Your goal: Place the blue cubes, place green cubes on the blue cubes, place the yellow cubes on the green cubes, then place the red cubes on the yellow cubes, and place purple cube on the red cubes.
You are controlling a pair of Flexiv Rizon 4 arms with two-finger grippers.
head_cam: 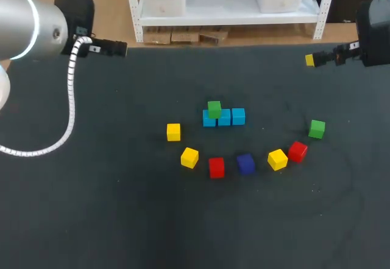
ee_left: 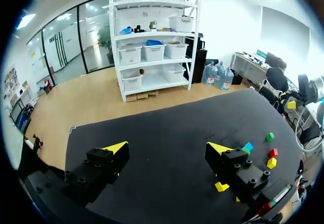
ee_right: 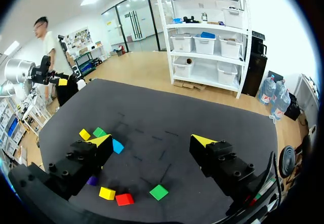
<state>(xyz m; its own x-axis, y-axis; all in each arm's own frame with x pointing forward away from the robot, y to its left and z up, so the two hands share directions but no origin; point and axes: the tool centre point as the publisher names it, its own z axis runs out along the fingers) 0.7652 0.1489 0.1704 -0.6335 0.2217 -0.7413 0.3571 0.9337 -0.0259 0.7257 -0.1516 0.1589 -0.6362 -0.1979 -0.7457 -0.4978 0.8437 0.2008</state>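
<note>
green cube [head_cam: 214, 108] atop blue cubes [head_cam: 225, 118]; l gripper [ee_left: 168, 147], r gripper [ee_right: 152, 140] open.

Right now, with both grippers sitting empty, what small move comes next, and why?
Probably send the right gripper down over the loose green cube. It is open and on that side, and the blue row carries just one stacked green cube.

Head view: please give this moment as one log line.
blue cubes: row of three | green cube: on row | other green cube: loose | left jaws: open | right jaws: open
</note>
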